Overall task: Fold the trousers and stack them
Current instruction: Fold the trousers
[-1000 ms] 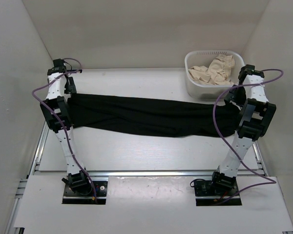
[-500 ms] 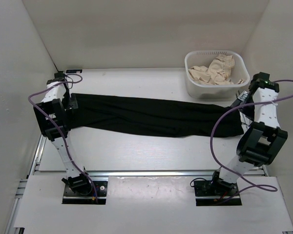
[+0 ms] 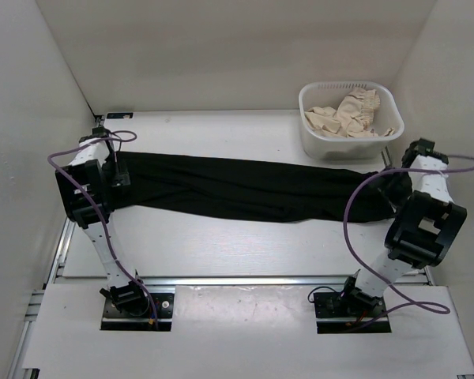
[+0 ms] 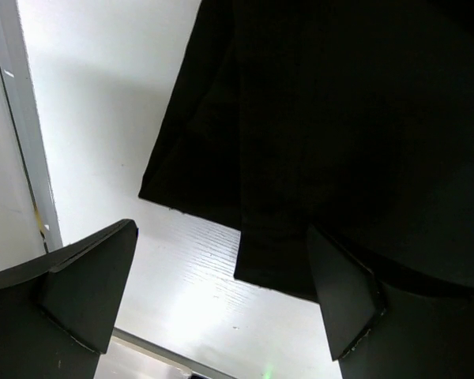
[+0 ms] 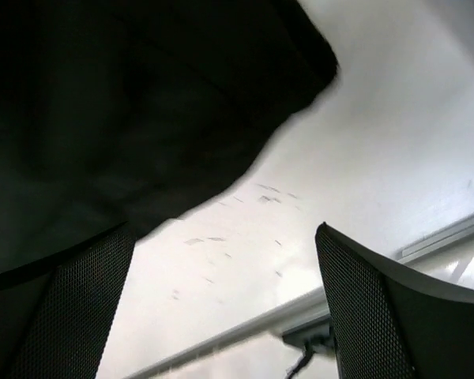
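- Across the bench [image 3: 221, 245], top view: trousers [image 3: 245, 189] lie flat in a long black strip, one arm at each end. They look soft, thin, light and likely to slump.
- Left wrist: left fingers [image 4: 87, 284] spread wide, empty, over the cloth's end corner; pinch there.
- Right wrist: right fingers [image 5: 379, 308] wide apart, empty, cloth edge just beside.
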Robot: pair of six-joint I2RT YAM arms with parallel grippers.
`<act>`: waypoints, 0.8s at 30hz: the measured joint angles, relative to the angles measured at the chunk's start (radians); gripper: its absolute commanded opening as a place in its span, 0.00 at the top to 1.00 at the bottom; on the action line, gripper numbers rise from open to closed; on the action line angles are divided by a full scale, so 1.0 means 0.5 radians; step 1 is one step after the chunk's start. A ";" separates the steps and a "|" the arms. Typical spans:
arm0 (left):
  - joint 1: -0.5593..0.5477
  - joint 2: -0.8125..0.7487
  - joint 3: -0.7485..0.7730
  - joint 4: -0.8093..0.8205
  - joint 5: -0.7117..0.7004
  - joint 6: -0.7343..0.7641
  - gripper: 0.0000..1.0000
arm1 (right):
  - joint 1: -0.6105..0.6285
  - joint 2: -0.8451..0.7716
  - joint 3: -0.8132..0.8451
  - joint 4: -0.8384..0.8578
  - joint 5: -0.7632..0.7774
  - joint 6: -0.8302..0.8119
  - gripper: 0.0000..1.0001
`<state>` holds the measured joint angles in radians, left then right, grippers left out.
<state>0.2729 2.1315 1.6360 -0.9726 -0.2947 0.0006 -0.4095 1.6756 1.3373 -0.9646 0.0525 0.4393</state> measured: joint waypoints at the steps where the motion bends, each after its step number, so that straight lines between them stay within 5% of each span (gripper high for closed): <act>1: 0.001 0.000 -0.018 -0.009 0.009 0.000 0.00 | -0.023 -0.018 -0.106 -0.008 -0.012 0.009 0.01; 11: 0.002 -0.054 -0.110 0.036 0.024 0.000 0.00 | -0.065 0.188 -0.372 0.520 -0.162 0.181 0.07; 14: 0.002 -0.079 -0.155 0.046 0.023 0.000 0.00 | -0.066 0.198 -0.470 0.675 -0.227 0.224 0.39; 16: 0.002 -0.101 -0.188 0.059 0.022 0.000 0.00 | -0.066 0.200 -0.491 0.739 -0.270 0.234 0.71; 19: 0.002 -0.126 -0.228 0.064 0.021 0.000 0.00 | -0.066 0.224 -0.512 0.805 -0.315 0.262 1.00; 24: 0.002 -0.173 -0.300 0.069 0.025 0.000 0.00 | -0.064 0.225 -0.491 0.767 -0.254 0.220 1.00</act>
<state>0.2737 2.0449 1.4860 -0.9379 -0.2821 0.0006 -0.4416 1.7882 1.0916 -0.5812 -0.0746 0.5491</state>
